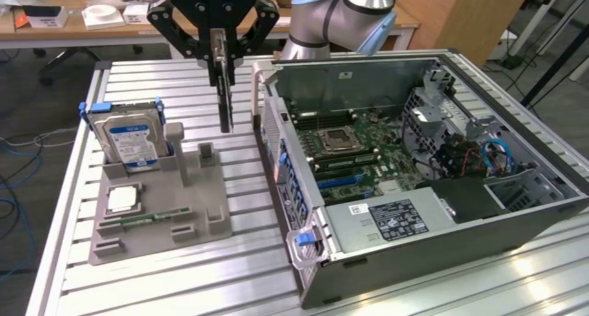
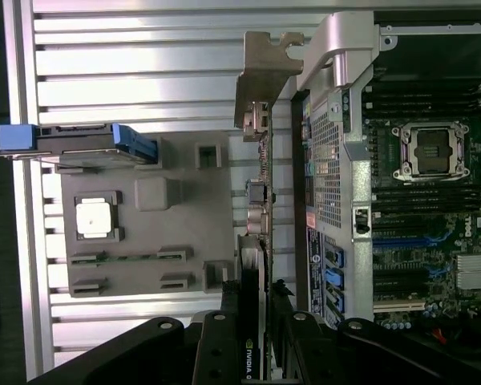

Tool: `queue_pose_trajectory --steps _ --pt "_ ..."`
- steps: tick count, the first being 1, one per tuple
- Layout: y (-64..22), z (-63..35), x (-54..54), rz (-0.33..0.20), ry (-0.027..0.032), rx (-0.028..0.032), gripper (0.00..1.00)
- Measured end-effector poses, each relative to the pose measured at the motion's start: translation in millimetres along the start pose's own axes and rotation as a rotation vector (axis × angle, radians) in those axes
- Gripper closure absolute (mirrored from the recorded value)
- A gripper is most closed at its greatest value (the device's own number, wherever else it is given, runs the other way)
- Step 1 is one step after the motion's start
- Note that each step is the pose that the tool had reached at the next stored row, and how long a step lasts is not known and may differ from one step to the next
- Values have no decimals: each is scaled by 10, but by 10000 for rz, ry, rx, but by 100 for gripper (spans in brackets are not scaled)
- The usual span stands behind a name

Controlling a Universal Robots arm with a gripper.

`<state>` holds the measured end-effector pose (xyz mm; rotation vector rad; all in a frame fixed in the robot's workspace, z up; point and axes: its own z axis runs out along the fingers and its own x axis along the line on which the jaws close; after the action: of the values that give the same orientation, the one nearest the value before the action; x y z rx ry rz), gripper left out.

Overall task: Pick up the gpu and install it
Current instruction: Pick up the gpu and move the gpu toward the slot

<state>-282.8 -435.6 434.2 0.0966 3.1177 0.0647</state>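
Observation:
My gripper (image 1: 218,45) is shut on the gpu (image 1: 223,88), a thin dark card that hangs edge-on below the fingers. It is held in the air above the slatted table, between the grey parts tray (image 1: 156,212) and the open computer case (image 1: 414,157). In the wrist view the gpu (image 2: 258,200) runs away from my gripper (image 2: 256,317), with its metal bracket (image 2: 264,76) at the far end. The card sits just outside the case's rear wall (image 2: 329,144). The motherboard (image 2: 433,200) lies inside the case with its slots exposed.
On the tray stand a silver hard drive with a blue label (image 1: 129,133), a processor chip (image 1: 123,199) and a green memory stick (image 1: 147,219). The case holds a power supply (image 1: 396,219) and cables (image 1: 492,157). A wooden desk (image 1: 83,19) lies behind the table.

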Motion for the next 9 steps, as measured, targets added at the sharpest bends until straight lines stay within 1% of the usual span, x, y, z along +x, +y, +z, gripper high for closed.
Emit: queue_pose_trajectory --steps 9 --pt "0 0 0 -1 0 0 73"
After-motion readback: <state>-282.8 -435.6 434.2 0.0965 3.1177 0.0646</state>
